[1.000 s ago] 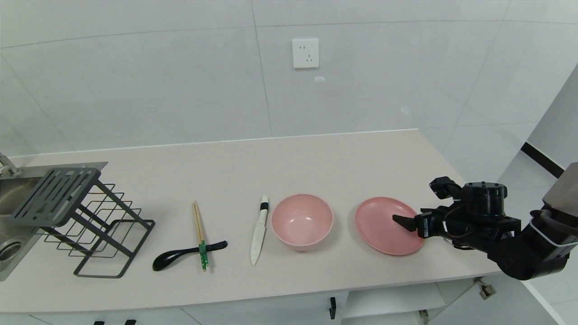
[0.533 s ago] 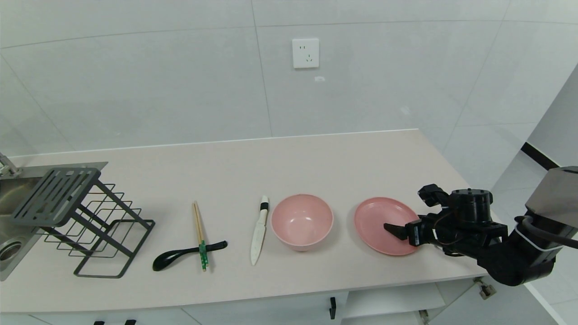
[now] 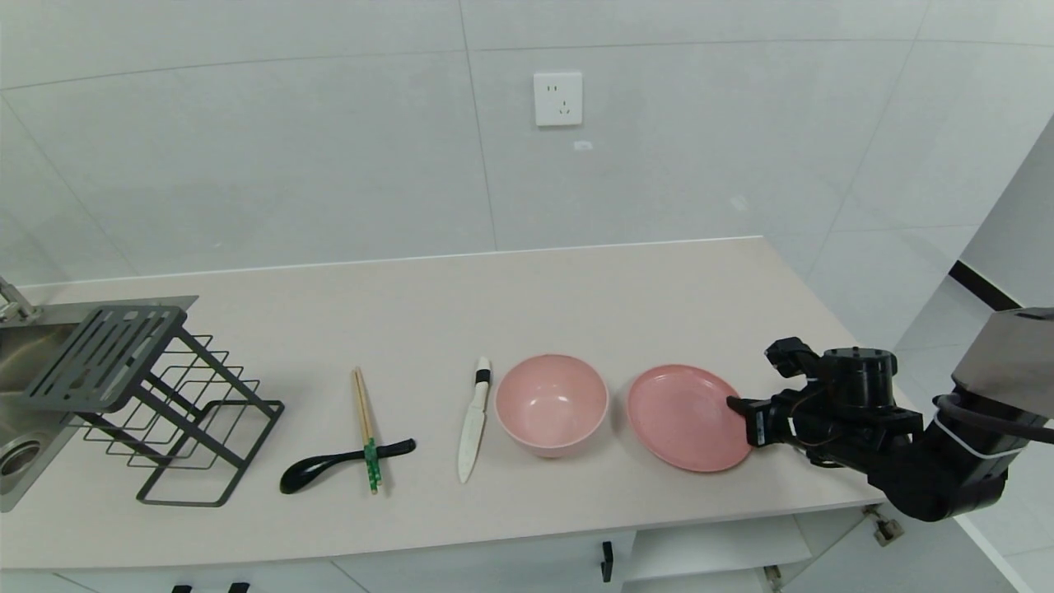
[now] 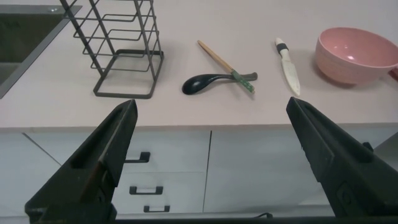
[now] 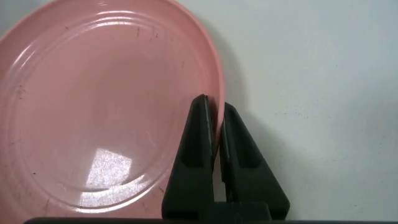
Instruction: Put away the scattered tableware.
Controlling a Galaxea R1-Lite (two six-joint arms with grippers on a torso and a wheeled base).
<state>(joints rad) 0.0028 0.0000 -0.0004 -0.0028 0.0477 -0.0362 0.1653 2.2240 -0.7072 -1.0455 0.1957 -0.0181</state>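
Right wrist view: my right fingers [image 5: 200,143] are clenched on the rim of the pink plate [image 5: 106,106], one on each side of its edge. The plate lies near the right end of the counter [image 3: 494,305], just beside the upright pink bowl [image 3: 550,403], whose smooth inside faces up. Leftward lie a white knife [image 3: 473,420], chopsticks [image 3: 365,428] crossing a black spoon [image 3: 329,468], and the wire rack [image 3: 148,395] by the sink [image 3: 12,412]. My left fingers [image 4: 102,162] hang spread wide off the counter's front edge, grasping nothing.

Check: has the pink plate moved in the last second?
Yes. The pink plate slid left, closing the gap to the pink bowl; the right hand grips its rim.
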